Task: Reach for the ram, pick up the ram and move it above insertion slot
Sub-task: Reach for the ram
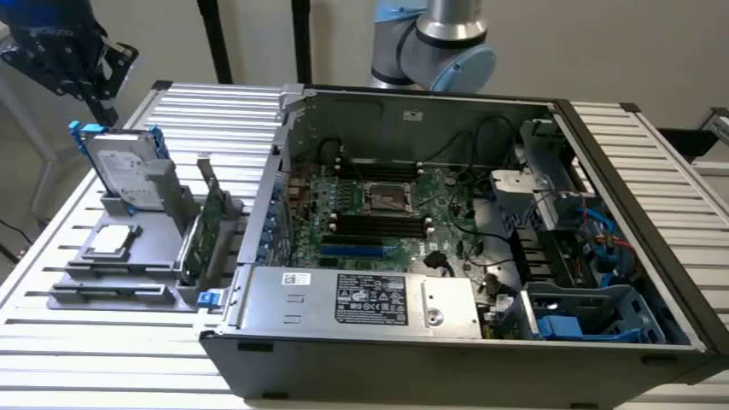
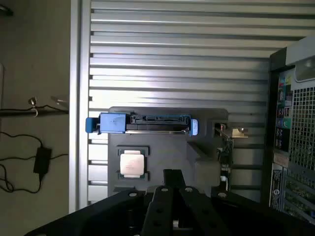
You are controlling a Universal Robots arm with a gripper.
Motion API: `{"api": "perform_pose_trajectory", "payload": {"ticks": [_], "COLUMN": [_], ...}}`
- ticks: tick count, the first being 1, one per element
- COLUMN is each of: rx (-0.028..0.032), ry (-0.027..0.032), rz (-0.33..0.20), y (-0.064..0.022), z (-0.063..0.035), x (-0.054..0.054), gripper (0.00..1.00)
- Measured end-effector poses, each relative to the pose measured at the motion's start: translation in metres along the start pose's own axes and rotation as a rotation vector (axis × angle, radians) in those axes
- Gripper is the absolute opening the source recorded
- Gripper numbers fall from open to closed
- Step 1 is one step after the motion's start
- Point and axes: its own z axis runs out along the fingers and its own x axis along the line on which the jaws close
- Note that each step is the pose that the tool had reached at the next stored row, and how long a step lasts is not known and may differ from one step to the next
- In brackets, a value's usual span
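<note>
**Overhead, pressed-together jaws hang well apart from the ram**

Farthest toward the exterior view's left, the black robot gripper (image 1: 97, 94) hangs high over the slatted aluminium table (image 1: 205, 111). Its jaws are pressed together and hold nothing. In the wrist view the gripper (image 2: 172, 174) looks down on the grey plastic parts holder (image 2: 167, 110).

On that holder (image 1: 125, 269) a silver hard drive with blue rails (image 1: 125, 171) stands upright at the back. A square silver processor chip (image 1: 111, 241) lies flat in front of it. The ram appears to be the thin dark strip (image 1: 114, 294) lying in the holder's front groove, but its colour cannot be made out. It is well below the gripper and not touched.

Just beside these, toward the exterior view's right, a tall green expansion card with a metal bracket (image 1: 211, 226) stands on edge.

Further right a dark grey computer case (image 1: 456, 367) lies on its side with its inside exposed. Its green motherboard (image 1: 439, 192) carries rows of black memory slots (image 1: 376, 225). A silver power supply box (image 1: 353, 299) sits along the near wall.

A blue plastic drive cage (image 1: 592, 320) fills the case's corner at the far right.
</note>
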Motion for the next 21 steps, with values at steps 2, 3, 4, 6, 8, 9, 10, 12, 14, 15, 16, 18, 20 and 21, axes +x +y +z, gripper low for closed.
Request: {"api": "perform_pose_trajectory", "payload": {"ticks": [2,3,4,6,8,9,10,12,14,15,16,18,20,21], "rx": [0.0,0.0,0.0,0.0,0.0,0.0,0.0,0.0,0.0,0.0001,0.0001,0.0,0.0,0.0001], "ry": [0.0,0.0,0.0,0.0,0.0,0.0,0.0,0.0,0.0001,0.0004,0.0001,0.0,0.0,0.0001], "rz": [0.0,0.0,0.0,0.0,0.0,0.0,0.0,0.0,0.0,0.0,0.0,0.0,0.0,0.0], "y": [0.0,0.0,0.0,0.0,0.0,0.0,0.0,0.0,-0.0002,-0.0015,-0.0034,-0.0114,-0.0203,-0.0249], "z": [0.0,0.0,0.0,0.0,0.0,0.0,0.0,0.0,0.0,-0.0002,-0.0001,-0.0003,-0.0007,-0.0009], "x": [0.0,0.0,0.0,0.0,0.0,0.0,0.0,0.0,0.0,0.0,0.0,0.0,0.0,0.001], "gripper": [0.11,0.11,0.11,0.11,0.11,0.11,0.11,0.11,0.11,0.11,0.11,0.11,0.11,0.11]}}
